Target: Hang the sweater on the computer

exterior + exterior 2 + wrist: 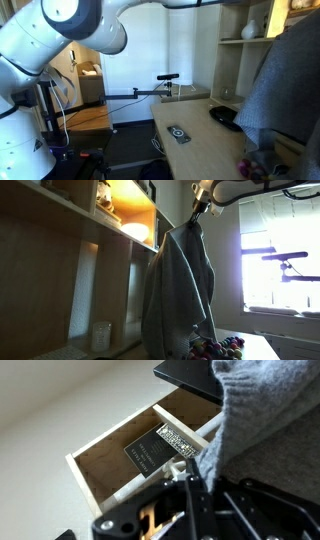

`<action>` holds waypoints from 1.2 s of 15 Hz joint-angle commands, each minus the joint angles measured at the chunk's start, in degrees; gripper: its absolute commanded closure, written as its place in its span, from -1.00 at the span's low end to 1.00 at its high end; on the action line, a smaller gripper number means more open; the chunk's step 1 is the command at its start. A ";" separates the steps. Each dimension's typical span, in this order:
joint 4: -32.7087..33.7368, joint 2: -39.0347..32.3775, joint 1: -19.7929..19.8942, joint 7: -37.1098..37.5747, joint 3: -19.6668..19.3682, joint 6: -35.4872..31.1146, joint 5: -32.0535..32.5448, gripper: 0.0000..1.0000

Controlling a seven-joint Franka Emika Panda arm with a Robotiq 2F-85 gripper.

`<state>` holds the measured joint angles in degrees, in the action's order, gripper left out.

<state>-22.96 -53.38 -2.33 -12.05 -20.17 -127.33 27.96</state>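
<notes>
Grey-blue sweater [178,290] dangles from tool [196,213] beside shelves [90,228].

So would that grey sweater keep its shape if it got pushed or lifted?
Probably not: the sweater hangs in long limp folds from the pincer, so it looks floppy and would likely drape over anything it meets. One pinch carries it all, so it seems fairly light.

Wood shelves [70,230] w/ lit nook [135,220], bright window [265,290], pale desk [205,150].
</notes>
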 commanded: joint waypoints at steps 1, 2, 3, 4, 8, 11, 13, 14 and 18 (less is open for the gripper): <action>0.00 -0.11 -0.02 0.00 0.01 0.00 0.00 0.92; 0.00 -0.17 -0.06 0.00 0.01 0.00 0.00 0.92; 0.00 -0.18 -0.10 0.00 0.01 0.00 0.00 0.92; 0.00 -0.18 -0.10 0.00 0.01 0.00 0.00 0.92; 0.00 -0.18 -0.10 0.00 0.01 0.00 0.00 0.92; 0.00 -0.18 -0.10 0.00 0.01 0.00 0.00 0.93; -0.24 -0.07 0.11 -0.50 0.72 0.00 -0.61 0.93; -0.33 -0.08 -0.13 0.28 0.28 1.00 -0.23 0.92; -0.60 -0.22 -0.23 -0.10 0.30 1.72 -0.19 0.22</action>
<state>-23.21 -54.09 -2.42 -12.05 -19.93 -126.74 27.93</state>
